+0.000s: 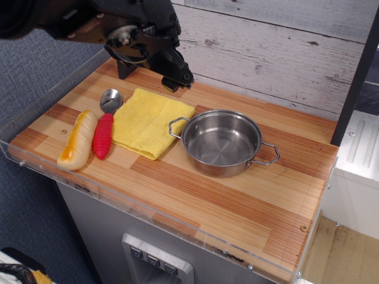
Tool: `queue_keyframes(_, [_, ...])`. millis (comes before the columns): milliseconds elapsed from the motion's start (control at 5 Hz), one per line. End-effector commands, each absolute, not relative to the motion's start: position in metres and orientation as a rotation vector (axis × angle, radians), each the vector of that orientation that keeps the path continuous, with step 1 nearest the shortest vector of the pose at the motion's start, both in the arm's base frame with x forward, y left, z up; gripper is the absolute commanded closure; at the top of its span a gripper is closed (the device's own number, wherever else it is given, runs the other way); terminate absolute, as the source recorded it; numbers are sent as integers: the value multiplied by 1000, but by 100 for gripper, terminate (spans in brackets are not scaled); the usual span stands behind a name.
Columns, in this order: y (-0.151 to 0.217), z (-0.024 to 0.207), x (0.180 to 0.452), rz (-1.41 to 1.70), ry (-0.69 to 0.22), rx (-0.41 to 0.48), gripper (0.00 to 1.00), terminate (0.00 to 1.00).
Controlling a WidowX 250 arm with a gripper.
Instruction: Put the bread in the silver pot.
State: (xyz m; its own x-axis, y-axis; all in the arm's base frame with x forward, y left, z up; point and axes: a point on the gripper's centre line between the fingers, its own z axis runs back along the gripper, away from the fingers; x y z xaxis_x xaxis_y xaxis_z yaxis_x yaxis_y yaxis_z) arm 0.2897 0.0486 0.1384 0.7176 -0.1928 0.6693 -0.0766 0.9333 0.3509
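Observation.image shows the claw (pixel 176 80) hovering at the bench's (pixel 237 201) back edge, its spread impossible to tell. The bread (pixel 77 140) lies well off toward the front-left corner, touching the red spoon handle (pixel 102 136) (a grasp could catch both) and near the acrylic lip. The silver pot (pixel 222 143) sits empty to the right of the yellow cloth (pixel 151 121), with open room around it.

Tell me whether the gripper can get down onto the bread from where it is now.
Probably yes. The bread lies uncovered near the table's left front edge, with nothing on top. The gripper hangs above the back of the table. The red spoon lies close along the bread's right side, which may crowd a grasp.
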Motion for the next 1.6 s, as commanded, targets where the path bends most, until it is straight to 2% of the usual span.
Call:
queue_keyframes(0, [49, 138, 290, -66, -772, 371, 0, 0])
queue_keyframes(200, [80, 150, 302, 75, -739, 382, 0, 0])
queue_keyframes(600, [132, 160, 276, 306, -696, 438, 0, 0])
queue_keyframes(1000, [136, 143, 243, 355, -578, 459, 0, 0])
queue_keyframes(1200, [125, 131, 225, 336, -502, 483, 0, 0])
queue_keyframes(1400, [121, 127, 212, 330, -473, 505, 0, 0])
